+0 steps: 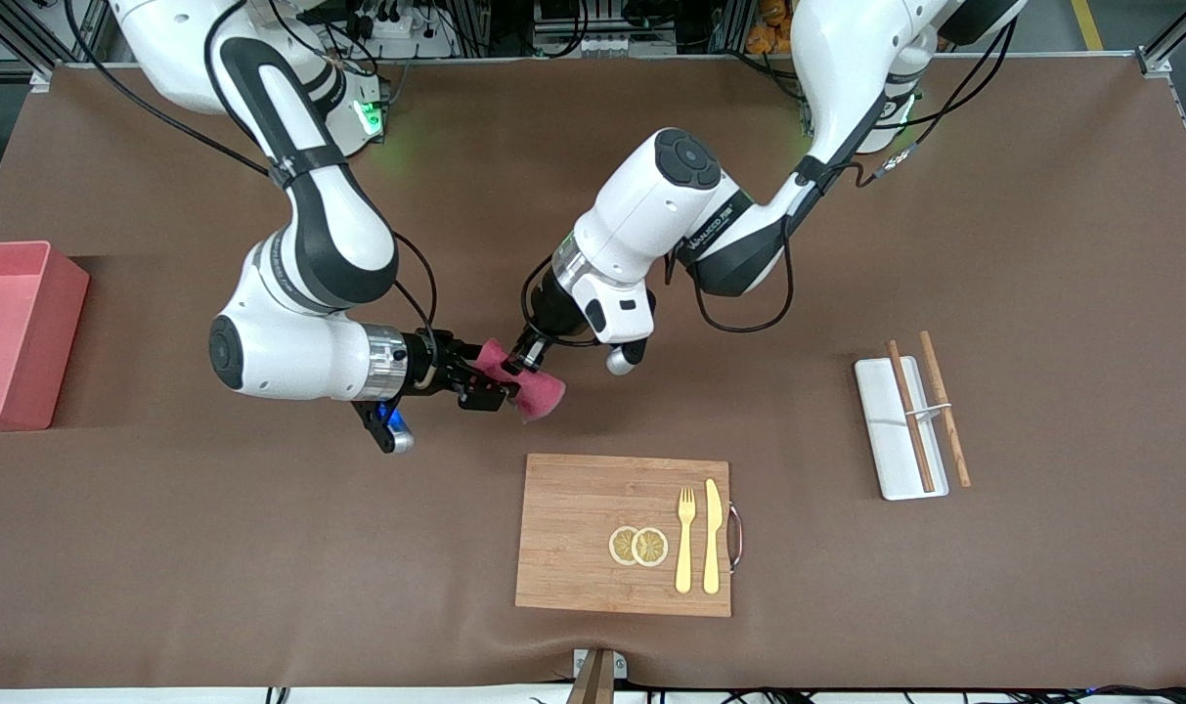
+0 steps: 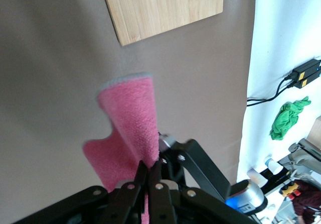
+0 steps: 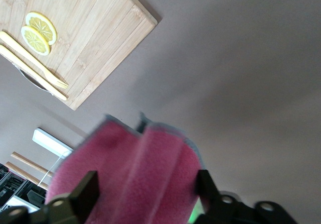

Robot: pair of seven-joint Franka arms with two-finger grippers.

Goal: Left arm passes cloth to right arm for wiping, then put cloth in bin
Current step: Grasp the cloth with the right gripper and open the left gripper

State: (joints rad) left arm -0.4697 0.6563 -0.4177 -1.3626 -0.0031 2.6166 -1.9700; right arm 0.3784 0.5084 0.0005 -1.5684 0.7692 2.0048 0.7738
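Dark pink soft cloth (image 1: pixel 532 389) mid-air over table, 12 o'clock of bamboo cutting board (image 1: pixel 623 533). Pinched tight in left gripper (image 1: pixel 527 358); right gripper (image 1: pixel 490 383) jaws apart, straddling it. Handover underway; wiping, pink rectangular bin (image 1: pixel 16 332) drop left.

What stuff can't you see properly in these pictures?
- Pink bin: cut off by the front view's edge, so part of its inside is out of sight.
- Cloth: in the front view, partly covered by the left gripper and right gripper.
- Right gripper's fingers: right wrist view shows them either side of the cloth; whether they pinch it is unclear.
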